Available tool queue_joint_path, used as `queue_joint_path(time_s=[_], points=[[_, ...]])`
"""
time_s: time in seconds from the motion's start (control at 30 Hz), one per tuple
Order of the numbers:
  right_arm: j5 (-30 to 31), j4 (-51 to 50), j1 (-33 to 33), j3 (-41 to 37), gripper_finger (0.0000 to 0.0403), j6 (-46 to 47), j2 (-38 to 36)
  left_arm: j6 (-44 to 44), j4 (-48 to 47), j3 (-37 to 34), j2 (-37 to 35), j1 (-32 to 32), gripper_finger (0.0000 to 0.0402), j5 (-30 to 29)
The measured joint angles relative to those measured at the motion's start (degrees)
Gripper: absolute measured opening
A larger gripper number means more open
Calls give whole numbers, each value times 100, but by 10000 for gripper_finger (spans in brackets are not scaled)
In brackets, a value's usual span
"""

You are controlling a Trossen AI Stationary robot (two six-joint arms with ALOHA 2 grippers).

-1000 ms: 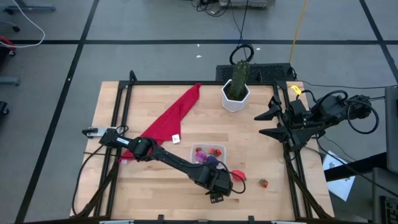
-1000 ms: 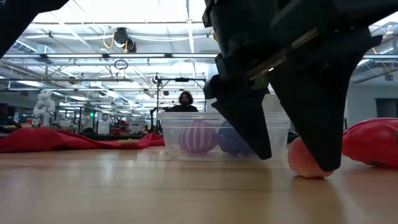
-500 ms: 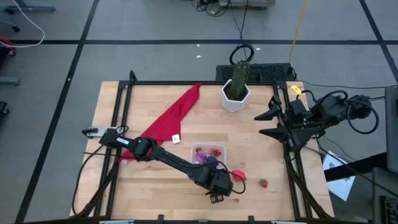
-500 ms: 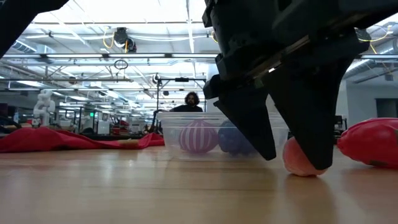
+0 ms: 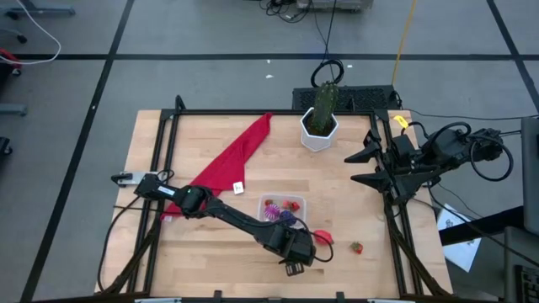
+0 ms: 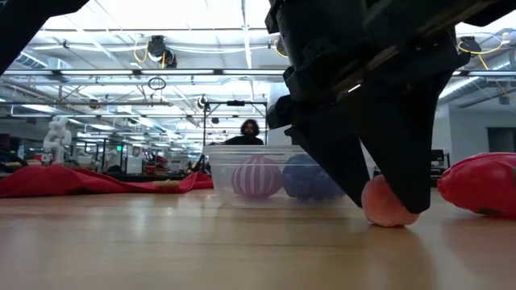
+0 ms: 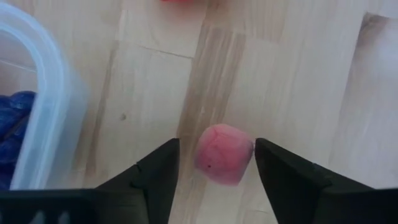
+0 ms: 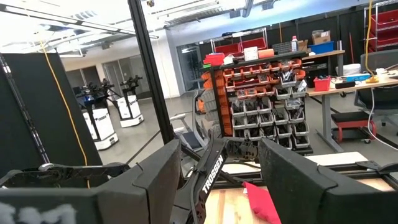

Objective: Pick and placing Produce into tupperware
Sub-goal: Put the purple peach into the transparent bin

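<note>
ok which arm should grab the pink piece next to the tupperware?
Left. Its end effector already straddles the pink piece, fingers open on either side, beside the tupperware. The right end effector is parked at the table's far right edge.

Wooden bench (image 5: 354, 210) with its load

A long red cloth (image 5: 232, 162) runs from the far edge toward the left; a white cactus pot (image 5: 319, 130) stands at the far edge; the clear tupperware (image 5: 283, 207), a pink piece (image 7: 224, 154), and red produce (image 5: 323, 237) lie near the near edge.
</note>
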Motion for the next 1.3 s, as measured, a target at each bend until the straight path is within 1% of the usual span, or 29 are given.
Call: queue_joint_path(time_s=[0.33,0.6,0.7,1.03,1.1,1.2,1.3], points=[[2,1,-1,0,208,0,0,-7,-4,-2,2,-4,179,2],[2,0,0,0,208,0,0,-101,-4,-2,2,-33,132,6],[0,2,-2,0,208,0,0,-119,-4,-2,2,-40,121,6],[0,2,0,0,208,0,0,-208,-4,-2,-1,-68,116,49],[1,2,0,0,208,15,0,-273,-8,-1,-12,-68,116,149],[0,4,-2,0,208,135,-2,-372,-231,218,-13,-66,116,317],[0,4,0,0,208,149,-2,-377,-200,355,-125,-76,116,328]])
